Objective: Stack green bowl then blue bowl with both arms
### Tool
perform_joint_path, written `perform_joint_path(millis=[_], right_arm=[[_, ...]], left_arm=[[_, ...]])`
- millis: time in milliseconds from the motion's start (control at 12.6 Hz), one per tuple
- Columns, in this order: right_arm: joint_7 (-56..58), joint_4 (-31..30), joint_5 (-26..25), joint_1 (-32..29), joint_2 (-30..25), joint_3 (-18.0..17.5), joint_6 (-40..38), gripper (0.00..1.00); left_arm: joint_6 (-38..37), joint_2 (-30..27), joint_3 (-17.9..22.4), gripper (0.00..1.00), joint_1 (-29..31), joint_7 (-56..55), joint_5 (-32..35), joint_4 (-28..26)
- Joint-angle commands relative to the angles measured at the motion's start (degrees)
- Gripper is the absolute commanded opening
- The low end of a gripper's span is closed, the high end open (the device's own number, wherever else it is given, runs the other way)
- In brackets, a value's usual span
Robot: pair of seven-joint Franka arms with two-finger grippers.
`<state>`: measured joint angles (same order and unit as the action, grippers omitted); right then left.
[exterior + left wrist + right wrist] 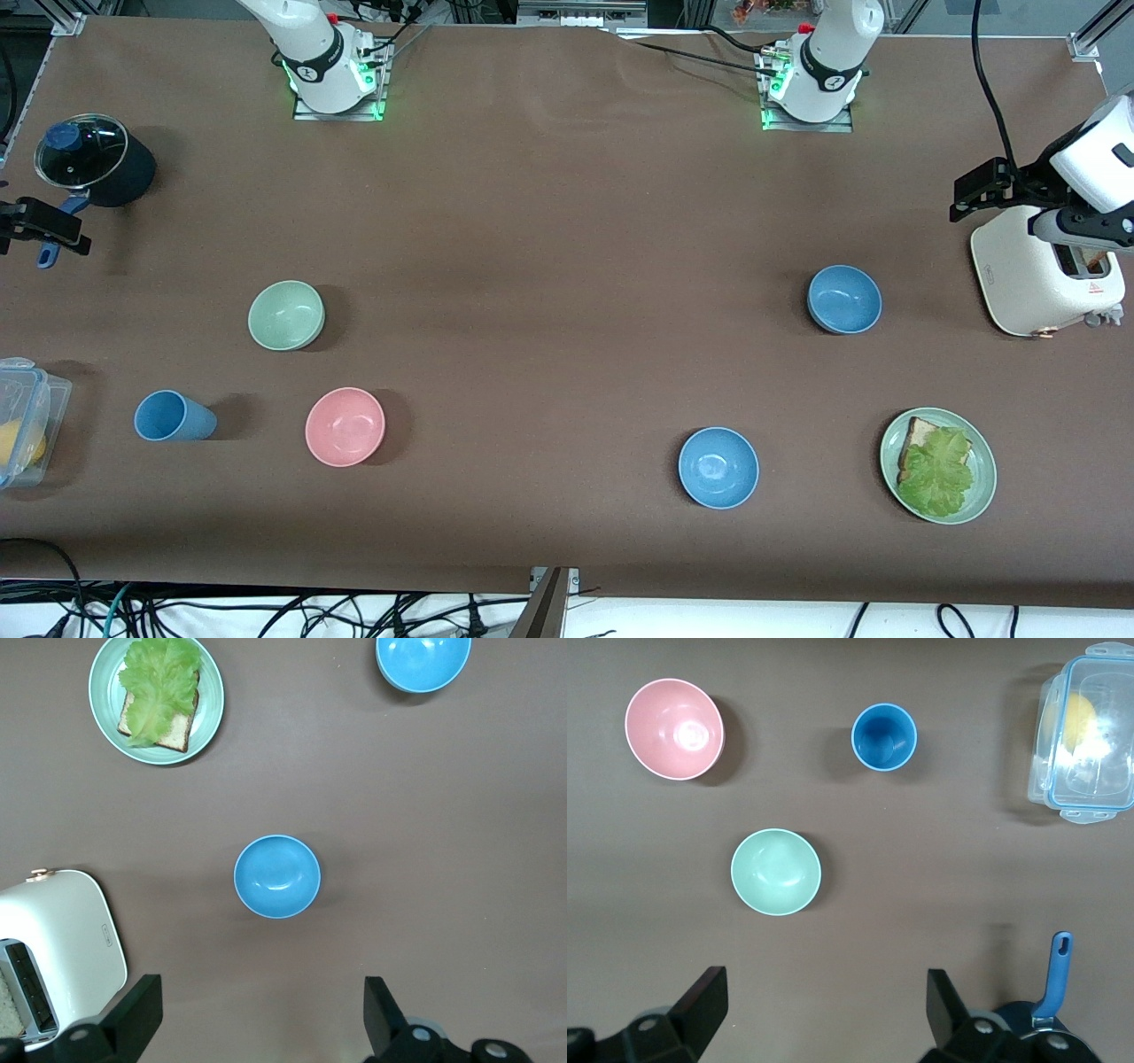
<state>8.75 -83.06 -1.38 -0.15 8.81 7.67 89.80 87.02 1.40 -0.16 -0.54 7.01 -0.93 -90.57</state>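
Plainly, green bowl (pixel 286 315) (pale mint, matte) sits upright.

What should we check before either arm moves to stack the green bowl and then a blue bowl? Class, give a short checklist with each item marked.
1. Green bowl upright, empty, nothing on it: ok.
2. Blue bowl beside the toaster upright and empty: ok.
3. Second blue bowl, nearer the front camera, also free: ok.
4. Left claw open, holding nothing: ok.
5. Right claw open, holding nothing: ok.
6. Pink bowl and blue cup apart from the green bowl: ok.
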Motion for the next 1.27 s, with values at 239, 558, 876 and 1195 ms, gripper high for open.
perform_joint_path(millis=[239,558,876,1195], right_arm=[[-0.4,1.1,-0.8,-0.8,2.5,-1.3,-0.1,0.99],[0.0,0.5,0.5,-1.3,7.1,-1.1,-0.1,0.99],[0.0,-1.5,3.6,-1.4,11.5,-1.1,3.3,0.99],[0.0,-12.7,6.9,-2.4,11.4,-1.1,16.4,0.99]], left_arm=[[-1.0,0.6,-0.5,1.0,0.1,-0.7,1.3,1.7],[-1.0,0.7,-0.4,1.0,0.1,-0.7,1.3,1.7],[-1.1,0.7,-0.2,1.0,0.2,-0.7,1.4,1.6],[-1.1,0.7,-0.4,1.0,0.1,-0.8,1.3,1.6]])
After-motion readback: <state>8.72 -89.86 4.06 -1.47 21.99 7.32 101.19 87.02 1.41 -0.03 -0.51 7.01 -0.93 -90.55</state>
